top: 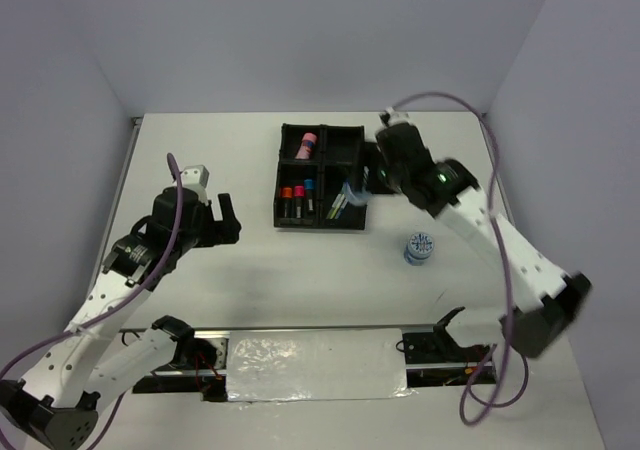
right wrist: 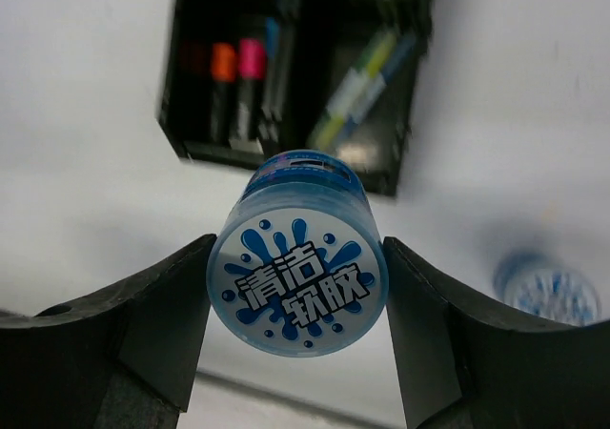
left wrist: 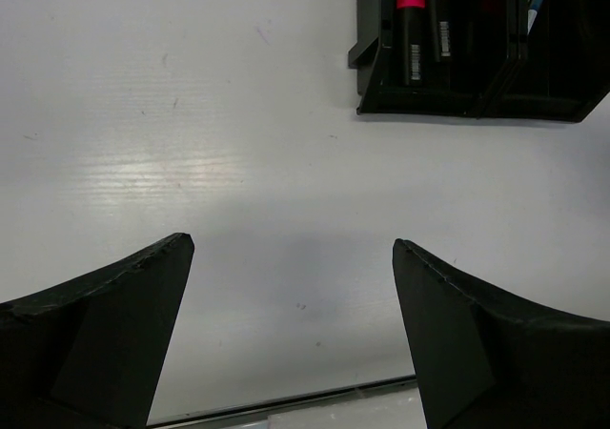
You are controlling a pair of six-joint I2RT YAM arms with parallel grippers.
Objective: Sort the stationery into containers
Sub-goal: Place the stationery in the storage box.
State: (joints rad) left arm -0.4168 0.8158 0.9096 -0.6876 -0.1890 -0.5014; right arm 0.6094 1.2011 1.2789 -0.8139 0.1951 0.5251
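Blue-white tub point(right wrist: 297, 281) with "清洁软胶" lettering, in grip of right tool point(right wrist: 297, 257).

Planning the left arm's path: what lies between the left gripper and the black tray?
Nothing: between the left gripper and the tray, the left wrist view shows only bare table.

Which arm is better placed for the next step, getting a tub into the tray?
Right. The right gripper is shut on a blue-white tub and holds it close by the black tray. The left gripper is open and empty, off to the tray's left side.
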